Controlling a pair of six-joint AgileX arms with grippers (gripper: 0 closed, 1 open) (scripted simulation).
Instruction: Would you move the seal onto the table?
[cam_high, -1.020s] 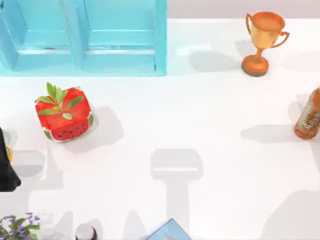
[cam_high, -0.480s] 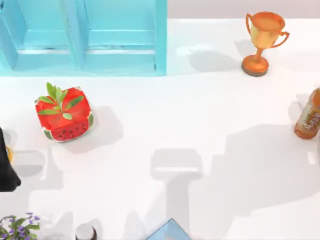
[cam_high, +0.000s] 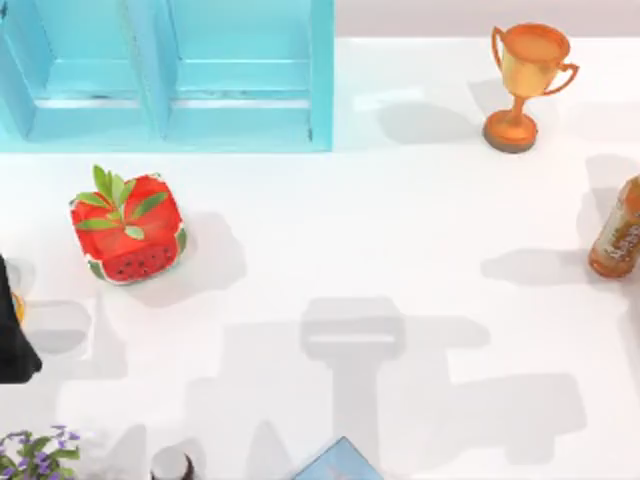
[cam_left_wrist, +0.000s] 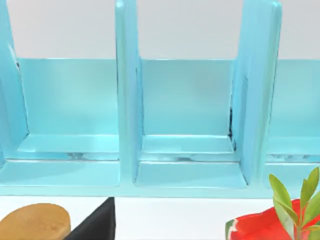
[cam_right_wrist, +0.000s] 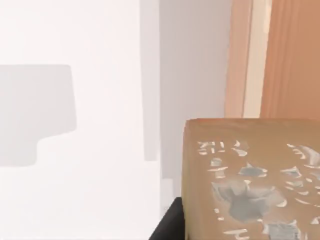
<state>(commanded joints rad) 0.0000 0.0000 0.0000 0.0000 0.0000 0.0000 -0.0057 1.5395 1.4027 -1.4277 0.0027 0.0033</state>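
Observation:
The seal (cam_right_wrist: 250, 180) is a tan-brown block with pale grey marks on its face. It sits very close in the right wrist view, above the white table (cam_right_wrist: 75, 190). My right gripper (cam_right_wrist: 245, 231) is shut on it, and one dark finger (cam_right_wrist: 167, 227) shows beside the block. In the top view the table (cam_high: 400, 220) carries broad arm shadows across its middle and lower right. My left arm is parked, and its wrist view looks at the light-blue cabinet (cam_left_wrist: 185, 150).
The cabinet (cam_high: 170, 75) stands at the back left. A watermelon cube (cam_high: 128, 228) is on the left, an orange-gold trophy (cam_high: 525, 80) at the back right, and an amber bottle (cam_high: 618, 232) at the right edge. A black object (cam_high: 12, 340) and a plant (cam_high: 35, 455) sit at the left edge.
The arm shadows on the table have shifted from the right toward the middle and lower part. None of the objects on the table has moved.

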